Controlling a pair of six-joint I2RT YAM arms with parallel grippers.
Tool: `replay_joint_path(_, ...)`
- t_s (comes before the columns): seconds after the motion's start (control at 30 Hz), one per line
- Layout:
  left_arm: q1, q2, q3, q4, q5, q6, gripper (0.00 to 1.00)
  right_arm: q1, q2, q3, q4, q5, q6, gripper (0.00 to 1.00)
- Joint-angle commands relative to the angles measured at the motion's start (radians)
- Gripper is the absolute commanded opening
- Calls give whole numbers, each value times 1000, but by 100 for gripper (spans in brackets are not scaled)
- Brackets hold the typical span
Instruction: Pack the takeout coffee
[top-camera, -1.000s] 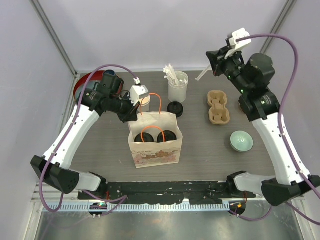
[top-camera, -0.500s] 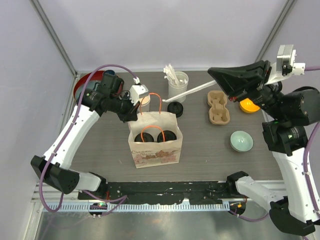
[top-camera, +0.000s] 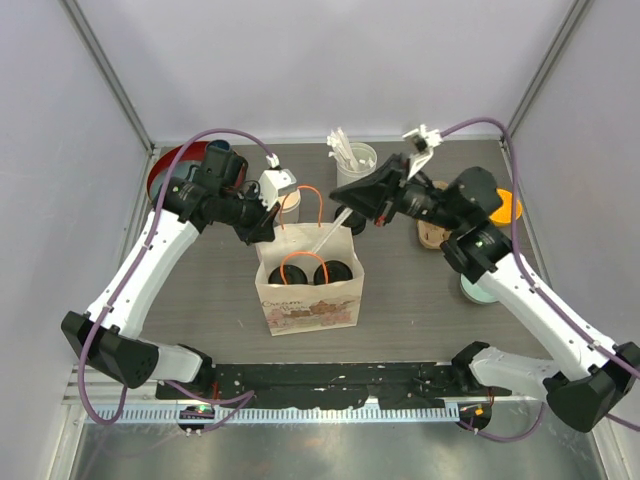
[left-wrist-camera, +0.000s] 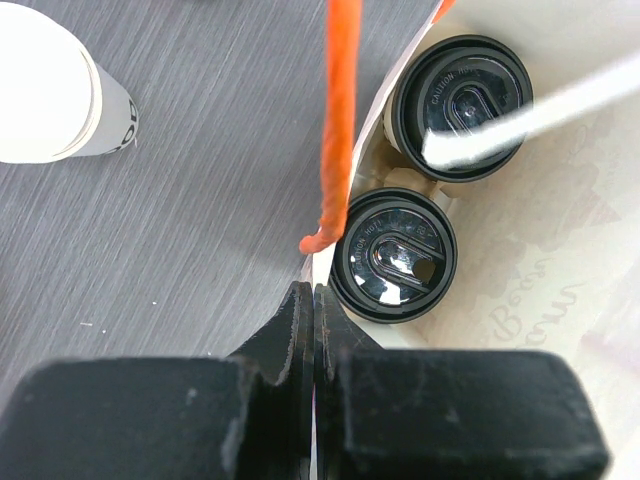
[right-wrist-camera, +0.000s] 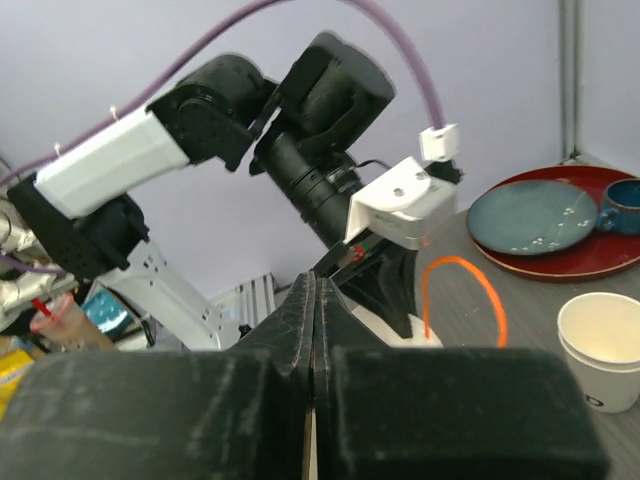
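So the paper bag stands upright in the middle of the surface with its mouth open. Both coffees are inside it, side by side: the left lidded cup and the right lidded cup, black lids on, orange handles sticking up. Behind the bag's rear-left corner there's an open white cup, no lid and nothing in it as far as the right wrist view shows. Further back is the white cylinder full of white sticks. The tan cup carrier and a green bowl sit off to the right, both partly hidden by the arm.

The left end effector is fully closed, pinching the thin paper rim of the bag right next to a handle. The right end effector is clamped tight too, gripping a white stick that slants down into the bag. In the left wrist view its tip lies across the lid of the right lidded cup, though I can't tell whether it's actually touching.

The left arm bows out to the left, its wrist turned in toward the bag's back corner. The right arm climbs from its base, then folds over so the forearm points left, with the end effector hanging above the bag's rear-right edge.
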Motion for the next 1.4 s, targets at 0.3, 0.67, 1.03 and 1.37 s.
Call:
replay_joint_path(0.3,5,-30,22,13,4,-12,0,206,131,23,-14,118,-307,1)
replay_joint_path(0.67,5,-22,27,7,4,-8,0,204,175,113,-168,219,-370,58)
replay_joint_path(1.03,5,-13,30,7,6,-5,0,-32,183,339,-481,567,-397,77)
replay_joint_path(1.37,5,-12,29,-3,-3,3,0,-213,447,285,-434,638,-579,33)
